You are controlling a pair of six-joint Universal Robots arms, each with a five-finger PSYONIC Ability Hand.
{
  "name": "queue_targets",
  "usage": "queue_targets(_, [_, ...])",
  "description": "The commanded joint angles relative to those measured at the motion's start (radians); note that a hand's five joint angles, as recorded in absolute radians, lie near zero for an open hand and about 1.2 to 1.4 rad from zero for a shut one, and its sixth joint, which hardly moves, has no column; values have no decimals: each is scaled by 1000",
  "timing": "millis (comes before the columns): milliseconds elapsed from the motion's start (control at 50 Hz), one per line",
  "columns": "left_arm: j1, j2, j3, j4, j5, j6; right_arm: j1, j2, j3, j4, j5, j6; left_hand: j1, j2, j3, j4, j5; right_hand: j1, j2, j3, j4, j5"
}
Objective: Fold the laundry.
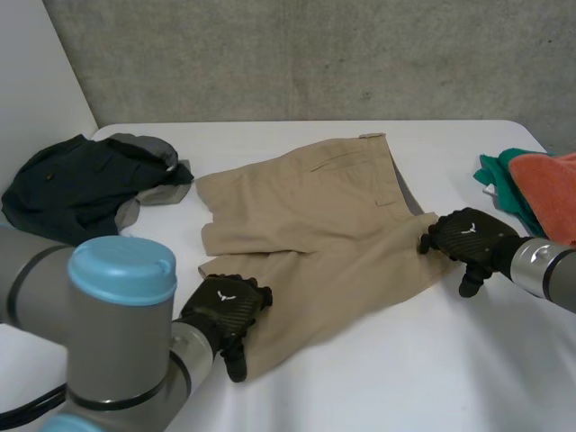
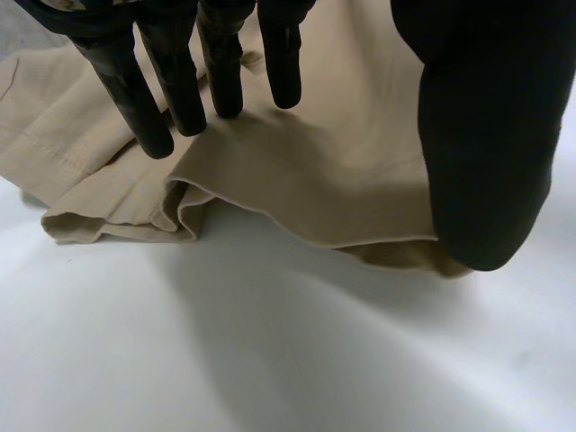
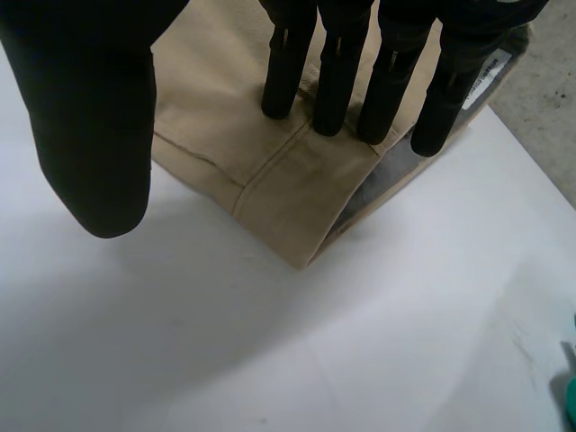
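Tan shorts [image 1: 315, 225] lie spread flat mid-table [image 1: 405, 360]. Left hand [image 1: 225, 306] rests on the near leg hem, fingers [image 2: 180, 90] straight on the cloth, thumb clear. Right hand [image 1: 468, 238] sits at the waistband corner, fingers [image 3: 337, 81] straight and pressing, thumb off the fabric. Dark garment [image 1: 72, 184] far left; teal [image 1: 495, 171] and orange cloths [image 1: 549, 189] right.

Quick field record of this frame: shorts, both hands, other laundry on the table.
shorts: khaki, spread mid-table
left hand: open, straight fingers on a leg hem, thumb apart
right hand: open, straight fingers on the waistband corner, thumb apart
other laundry: dark garment at the robot's far left; teal cloth and orange cloth at its far right
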Motion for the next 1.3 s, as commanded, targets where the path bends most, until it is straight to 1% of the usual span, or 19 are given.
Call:
queue_targets(20, [5,-73,74,11,-25,26,19,51,-25,-79,-12,21,76,78,78,86,90,28,45,39,45,70])
queue_targets(160, [15,-96,114,40,-25,26,34,73,-36,-153,-18,30,332,334,334,341,346,61,77,72,77,102])
queue_targets(240, [19,-111,131,71,-25,26,45,97,-53,-178,-15,35,633,635,635,643,647,81,97,92,98,123])
queue_targets(300, [24,-123,140,77,-23,26,53,119,-70,-187,-13,35,737,739,739,747,751,119,135,130,136,161])
queue_targets(400, [38,-137,159,75,-22,21,65,157,-111,-204,-9,49,1077,1079,1079,1087,1091,304,320,315,320,345])
queue_targets(440, [41,-133,162,75,-23,20,68,166,-120,-210,-7,53,1077,1079,1079,1087,1091,509,525,520,525,550])
queue_targets(460, [44,-124,167,75,-26,20,71,170,-128,-217,-4,59,1077,1079,1079,1087,1091,850,866,861,867,892])
queue_targets(580, [52,-45,177,51,-32,4,74,113,-110,-237,14,119,1077,1079,1079,1087,1091,898,914,909,914,940])
queue_targets(640, [67,42,180,12,-26,-14,70,1,-100,-224,24,174,1077,1079,1079,1087,1091,898,914,909,914,940])
queue_targets(740, [88,201,197,-61,-14,-53,28,-215,-117,-66,39,222,1077,1079,1079,1087,1091,898,914,909,914,940])
queue_targets(760, [96,253,205,-92,-5,-68,7,-273,-139,4,37,222,1077,1079,1079,1087,1091,898,914,909,914,940])
queue_targets(840, [111,375,228,-152,18,-89,-19,-388,-230,178,39,223,1077,1079,1079,1087,1091,898,914,909,914,940])
queue_targets(960, [137,463,262,-215,38,-92,-1,-461,-327,391,37,217,1077,1079,1079,1087,1091,898,914,909,914,940])
queue_targets(1000, [145,460,265,-239,43,-91,19,-450,-331,436,42,211,1077,1079,1079,1087,1091,898,914,909,914,940])
queue_targets(1060, [150,412,259,-258,41,-89,69,-414,-324,431,53,196,1077,1079,1079,1087,1091,898,914,909,914,940])
queue_targets(1120, [154,331,257,-253,38,-83,122,-325,-318,405,109,179,1077,1079,1079,1087,1091,898,914,909,914,940])
queue_targets(1160, [165,230,269,-230,34,-77,154,-240,-321,381,163,171,1077,1079,1079,1087,1091,898,914,909,914,940])
queue_targets(1260, [199,18,376,-101,27,-63,226,-67,-381,261,261,194,1077,1079,1079,1087,1091,898,914,909,914,940])
queue_targets(1300, [219,-63,473,-9,24,-57,258,-4,-435,153,303,226,1077,1079,1079,1087,1091,898,914,909,914,940])
